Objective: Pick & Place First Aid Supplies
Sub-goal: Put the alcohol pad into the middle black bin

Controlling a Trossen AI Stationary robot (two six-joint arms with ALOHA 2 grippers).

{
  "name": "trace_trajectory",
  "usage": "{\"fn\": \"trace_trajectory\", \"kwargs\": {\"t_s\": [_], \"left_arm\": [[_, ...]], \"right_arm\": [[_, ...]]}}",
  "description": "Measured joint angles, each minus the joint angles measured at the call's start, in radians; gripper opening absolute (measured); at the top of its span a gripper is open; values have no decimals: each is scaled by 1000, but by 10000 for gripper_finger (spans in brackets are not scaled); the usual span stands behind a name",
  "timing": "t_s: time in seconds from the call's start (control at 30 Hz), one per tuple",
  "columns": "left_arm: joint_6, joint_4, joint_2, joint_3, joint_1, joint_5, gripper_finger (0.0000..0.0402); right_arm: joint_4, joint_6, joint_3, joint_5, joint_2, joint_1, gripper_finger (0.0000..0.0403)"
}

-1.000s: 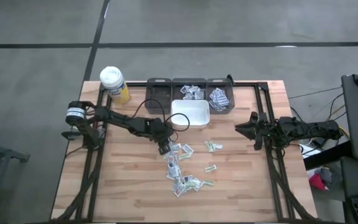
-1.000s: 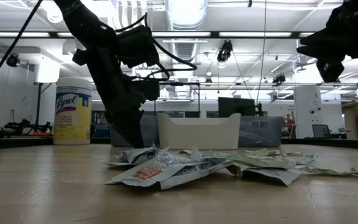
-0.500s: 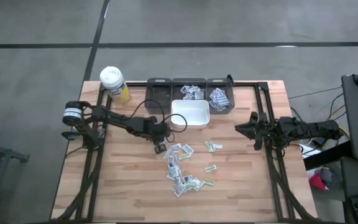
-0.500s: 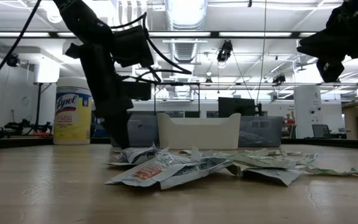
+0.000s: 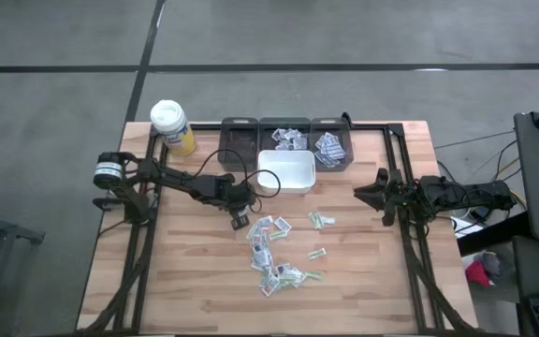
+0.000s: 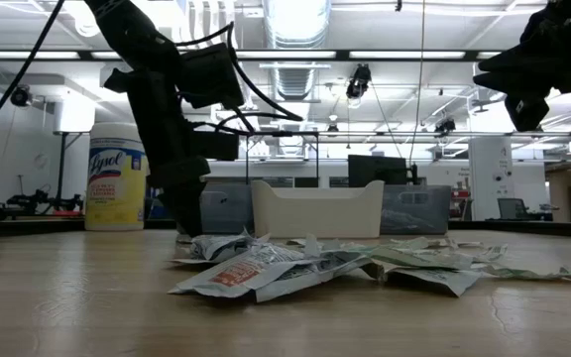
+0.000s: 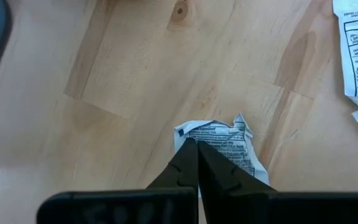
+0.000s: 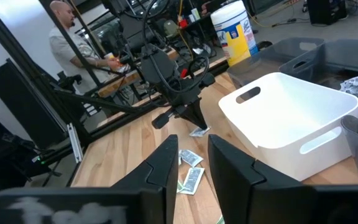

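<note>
One left claw (image 7: 196,144) pinching one packet (image 7: 225,140)

Two dark, slim jointed arms, black cables looping off the left arm (image 5: 181,183), silver-white ring at its base; matte black tapered fingers (image 7: 194,165).
</note>
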Motion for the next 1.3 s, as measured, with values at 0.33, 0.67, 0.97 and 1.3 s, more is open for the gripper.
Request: {"fn": "trace_trajectory", "kwargs": {"t_s": [0.33,0.67,0.97,1.3], "left_arm": [[26,-90,-155,4,3,9,0],[29,-85,-199,5,3,41,0],[-32,-52,-199,5,3,114,77],[160,-24,-196,-12,-28,206,128]], "right_arm": [[0,0,0,0,0,0,86],[0,0,0,0,0,0,67],[0,0,0,0,0,0,66],[0,0,0,0,0,0,83]]}}
